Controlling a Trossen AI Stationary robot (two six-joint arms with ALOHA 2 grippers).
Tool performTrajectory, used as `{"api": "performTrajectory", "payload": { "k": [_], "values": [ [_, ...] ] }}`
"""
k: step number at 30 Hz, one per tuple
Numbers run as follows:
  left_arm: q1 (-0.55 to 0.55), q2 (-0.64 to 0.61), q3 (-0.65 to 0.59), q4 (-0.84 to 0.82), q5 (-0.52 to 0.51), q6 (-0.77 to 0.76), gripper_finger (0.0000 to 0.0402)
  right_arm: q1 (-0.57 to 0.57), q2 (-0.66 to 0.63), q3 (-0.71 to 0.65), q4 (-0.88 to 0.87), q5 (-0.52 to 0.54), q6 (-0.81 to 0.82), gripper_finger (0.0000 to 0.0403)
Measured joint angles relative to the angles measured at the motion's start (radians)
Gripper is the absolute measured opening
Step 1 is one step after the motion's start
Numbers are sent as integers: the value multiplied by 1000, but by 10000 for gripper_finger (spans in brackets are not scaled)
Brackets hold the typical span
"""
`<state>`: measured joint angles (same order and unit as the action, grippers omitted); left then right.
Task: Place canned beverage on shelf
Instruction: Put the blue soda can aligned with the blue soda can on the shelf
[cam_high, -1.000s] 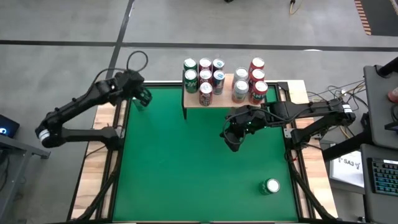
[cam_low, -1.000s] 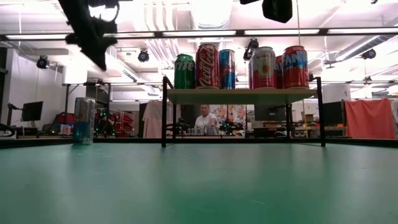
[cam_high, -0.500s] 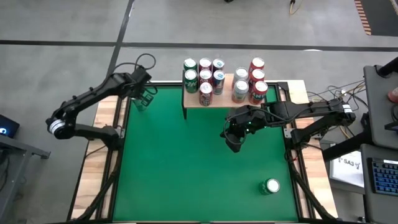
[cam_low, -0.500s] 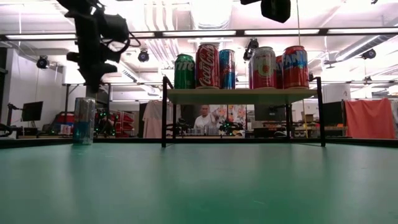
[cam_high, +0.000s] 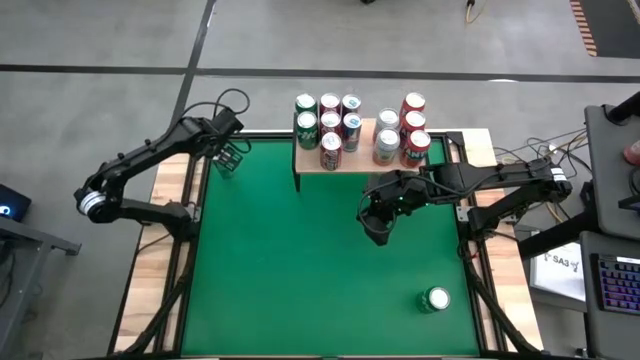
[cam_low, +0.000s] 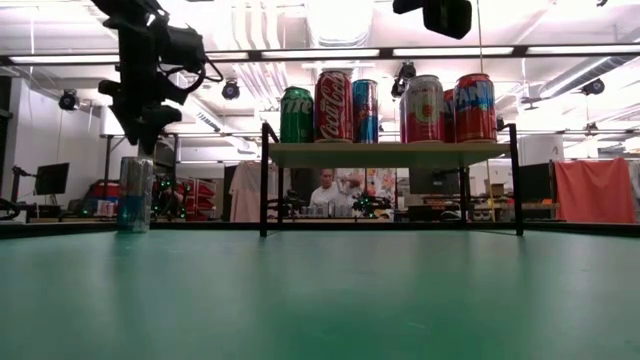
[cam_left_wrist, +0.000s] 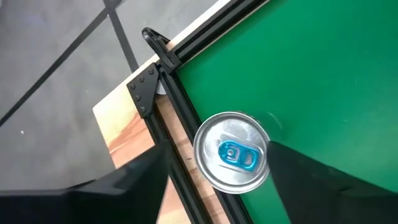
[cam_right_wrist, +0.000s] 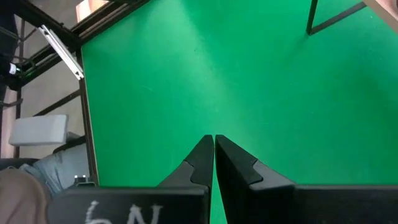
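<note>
A slim silver-and-blue can (cam_left_wrist: 232, 152) stands upright on its base at the far left corner of the green table (cam_high: 300, 260). In the low view, this can (cam_low: 135, 195) is at the left. My left gripper (cam_low: 142, 135) hangs just above the can's top. It is open, pointing steeply down, with one finger (cam_left_wrist: 124, 186) on either side, and touches nothing. The shelf (cam_high: 345, 160) stands at the far edge and carries several upright cans (cam_low: 380, 108) on its wooden board. My right gripper (cam_high: 377, 230) is shut and hovers over the table's right middle.
A can with a green top (cam_high: 436, 299) sits near the table's near right corner. Wooden side boards (cam_left_wrist: 134, 127) and a black frame rail (cam_left_wrist: 174, 68) border the table's left edge beside the slim can. The middle of the green table is bare.
My left gripper has come down toward the slim can at the far left corner, tipping to point more steeply down. It has opened over the can's top. The can has stayed where it was.
</note>
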<state>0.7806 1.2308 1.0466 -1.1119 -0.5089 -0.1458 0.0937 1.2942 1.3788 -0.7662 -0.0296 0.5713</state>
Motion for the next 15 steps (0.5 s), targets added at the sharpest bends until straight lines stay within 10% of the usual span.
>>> {"api": "performTrajectory", "payload": {
  "k": [15],
  "values": [
    [10,36,-2,3,48,-4,320,0,0,0,-15,0,3,9]
  ]
}}
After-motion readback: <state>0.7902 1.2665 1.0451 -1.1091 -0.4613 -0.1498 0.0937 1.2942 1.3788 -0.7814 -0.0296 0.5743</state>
